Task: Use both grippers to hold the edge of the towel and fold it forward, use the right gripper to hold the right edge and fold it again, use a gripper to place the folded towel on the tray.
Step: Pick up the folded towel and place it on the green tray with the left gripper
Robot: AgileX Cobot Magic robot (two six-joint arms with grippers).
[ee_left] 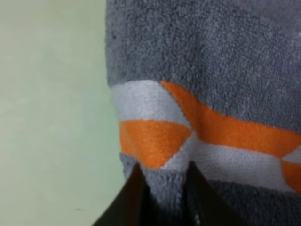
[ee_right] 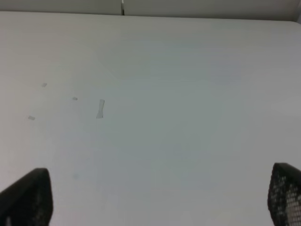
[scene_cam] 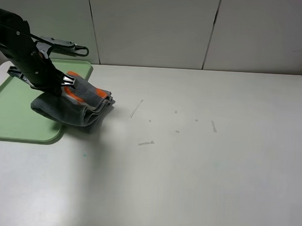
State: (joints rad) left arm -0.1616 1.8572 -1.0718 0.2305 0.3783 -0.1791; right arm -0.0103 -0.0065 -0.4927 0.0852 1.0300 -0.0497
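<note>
**Folded towel hangs over the tray's edge, left arm pinching it**

Nearest the camera in the exterior high view, the tabletop (scene_cam: 187,186) lies pale across the lower frame, with a few small scuff marks (scene_cam: 146,142) near the middle. The right end effector (ee_right: 160,197) does not appear in that view; its own wrist camera shows its two dark fingertips (ee_right: 28,197) spread wide over that surface, holding nothing, so it looks to be parked out of the way.

Moving back to the left of the frame, there is the towel (scene_cam: 80,107), folded into a thick grey bundle with orange patches showing. It is held in the air, half over the tray (scene_cam: 8,121) and half off, its layered end reaching past the tray's right rim above the tabletop. The left end effector (scene_cam: 66,83) comes down on it from the upper left, and the left wrist view shows its fingers (ee_left: 136,197) pressed close together, pinching a ridge of grey cloth just below the orange band. That grip near the patterned hem likely keeps the layers together while the bundle goes across; the placing step looks under way, not finished.
</note>
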